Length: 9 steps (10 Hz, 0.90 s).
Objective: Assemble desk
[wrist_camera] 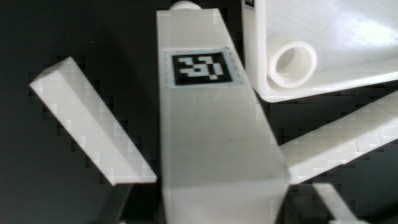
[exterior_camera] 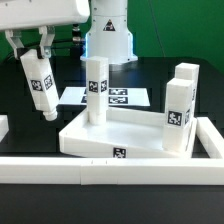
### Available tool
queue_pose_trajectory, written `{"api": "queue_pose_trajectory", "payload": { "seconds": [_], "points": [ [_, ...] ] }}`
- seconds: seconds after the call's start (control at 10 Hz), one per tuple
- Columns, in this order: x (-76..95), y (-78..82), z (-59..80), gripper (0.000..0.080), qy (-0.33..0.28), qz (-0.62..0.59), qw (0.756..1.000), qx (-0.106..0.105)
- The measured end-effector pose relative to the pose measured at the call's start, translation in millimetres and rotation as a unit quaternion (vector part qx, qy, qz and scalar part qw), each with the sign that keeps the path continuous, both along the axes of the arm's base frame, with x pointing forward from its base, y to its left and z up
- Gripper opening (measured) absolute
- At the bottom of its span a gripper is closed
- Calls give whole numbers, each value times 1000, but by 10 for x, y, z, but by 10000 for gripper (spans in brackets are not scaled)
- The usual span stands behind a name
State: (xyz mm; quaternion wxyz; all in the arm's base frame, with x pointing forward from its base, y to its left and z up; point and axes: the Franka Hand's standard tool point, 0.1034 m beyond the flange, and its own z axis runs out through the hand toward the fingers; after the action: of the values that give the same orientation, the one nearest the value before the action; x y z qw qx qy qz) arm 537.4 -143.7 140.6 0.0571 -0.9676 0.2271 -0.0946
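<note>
I have one leg (exterior_camera: 41, 88) clamped in the gripper (exterior_camera: 33, 62), whose jaws are partly closed on its upper end; it hangs clear above the table (exterior_camera: 25, 125), off the tabletop's near corner on the exterior view's left. Its long axis runs nearly vertical but leans, the free lower end swung a little toward the tabletop (exterior_camera: 125, 133), and its tagged face (wrist_camera: 203, 68) looks up at the wrist camera, which sights straight down its length. I judge I am holding it by the top so that the bottom end stays free to go into a socket; the wrist view shows an open round corner socket (wrist_camera: 294, 62) just beside the leg's far end, not yet under it. On the tabletop, which lies rim-up in front of the marker board (exterior_camera: 128, 97), one leg (exterior_camera: 96, 88) stands upright at the far left corner and two more (exterior_camera: 180, 108) stand upright at the right side. The low border rails (exterior_camera: 100, 169) frame the tabletop at the front and the right.
</note>
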Motion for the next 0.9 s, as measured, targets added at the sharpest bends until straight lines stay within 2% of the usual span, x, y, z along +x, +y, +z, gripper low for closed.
{"api": "queue_pose_trajectory", "payload": {
  "seconds": [0.1,0.2,0.3,0.4,0.7,0.8,0.9],
  "points": [
    [10,24,8,290,2,-1,1000,2],
    [169,188,133,290,11,8,1000,7],
    [384,338,261,290,0,32,999,-3],
    [435,431,266,290,-2,43,999,-5],
    [439,391,244,290,-16,41,999,-17],
    [455,352,224,290,-66,38,995,-57],
    [408,454,209,290,-91,37,992,-75]
  ]
}}
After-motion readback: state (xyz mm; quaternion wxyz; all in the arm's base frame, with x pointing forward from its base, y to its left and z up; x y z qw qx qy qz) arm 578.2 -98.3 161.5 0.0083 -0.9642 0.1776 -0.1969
